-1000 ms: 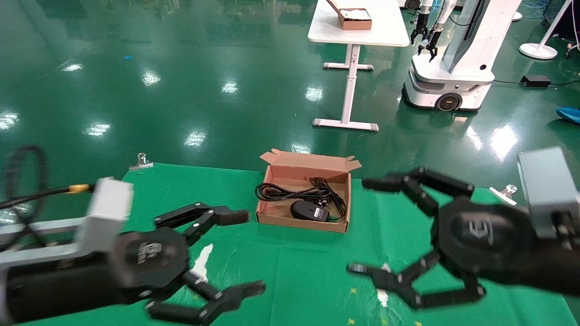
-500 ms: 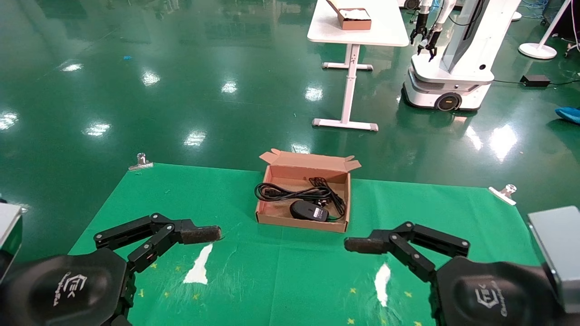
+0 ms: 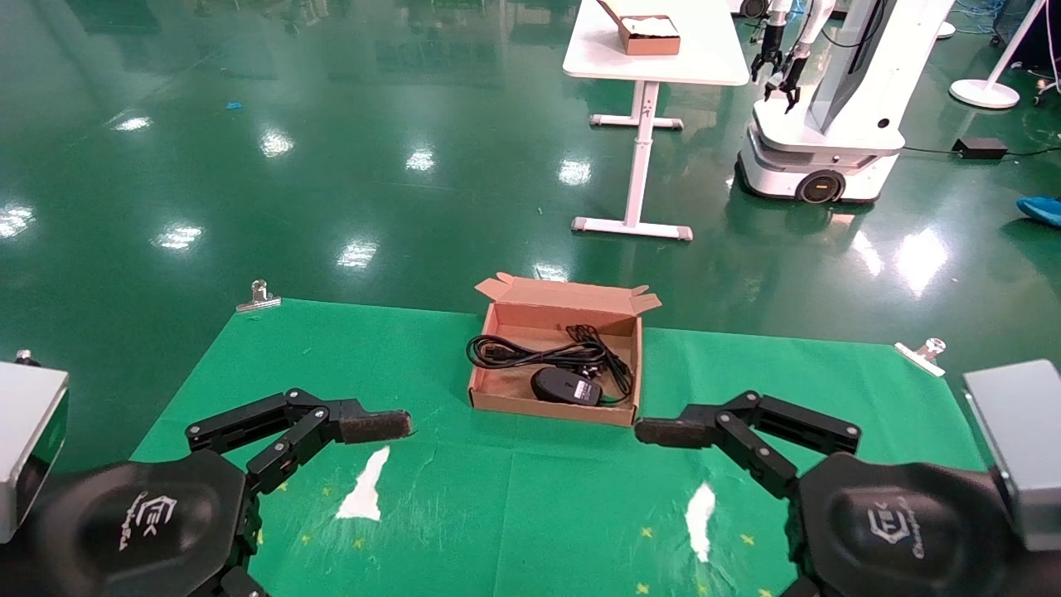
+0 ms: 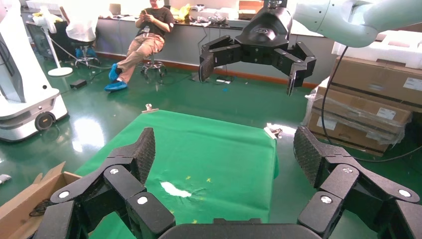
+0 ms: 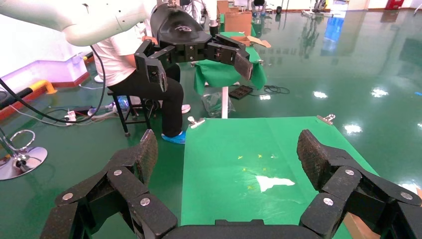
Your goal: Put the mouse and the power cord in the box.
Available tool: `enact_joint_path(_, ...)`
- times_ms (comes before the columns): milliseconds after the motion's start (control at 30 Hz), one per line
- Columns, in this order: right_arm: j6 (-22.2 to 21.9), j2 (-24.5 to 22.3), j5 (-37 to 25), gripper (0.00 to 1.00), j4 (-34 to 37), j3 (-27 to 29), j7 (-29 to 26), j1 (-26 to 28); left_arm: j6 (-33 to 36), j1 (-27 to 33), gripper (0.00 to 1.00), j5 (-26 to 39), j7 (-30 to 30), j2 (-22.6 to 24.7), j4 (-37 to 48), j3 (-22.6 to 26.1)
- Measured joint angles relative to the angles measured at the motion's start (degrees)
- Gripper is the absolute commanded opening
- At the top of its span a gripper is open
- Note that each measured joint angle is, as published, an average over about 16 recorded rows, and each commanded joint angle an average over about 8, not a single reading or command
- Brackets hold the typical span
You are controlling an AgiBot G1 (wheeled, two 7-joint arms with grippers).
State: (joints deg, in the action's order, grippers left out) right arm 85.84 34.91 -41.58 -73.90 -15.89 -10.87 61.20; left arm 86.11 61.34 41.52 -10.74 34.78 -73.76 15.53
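Mouse [image 3: 565, 386] and power cord [image 3: 530, 353] both lie inside the box [image 3: 554, 410], ahead of and between the two claws, so the job looks finished. Left claw [image 4: 224, 154] and right claw [image 5: 226, 152] hang spread and empty over the table [image 3: 514, 514] (clear of the box).

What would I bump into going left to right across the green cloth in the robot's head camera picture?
Left gripper → white patch on the cloth → box, holding the power cord and the mouse → right gripper, with a second white patch under it → metal clip at the cloth's far right corner.
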Motion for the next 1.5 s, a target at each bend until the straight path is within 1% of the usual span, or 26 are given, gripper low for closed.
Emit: enact_joint_path(1500,-0.2,0.1,-0.3,1.00,0.4,-0.2,0.2,0.4,-0.4,0.2,1.00,0.3,0.0,0.2,0.2,0.5)
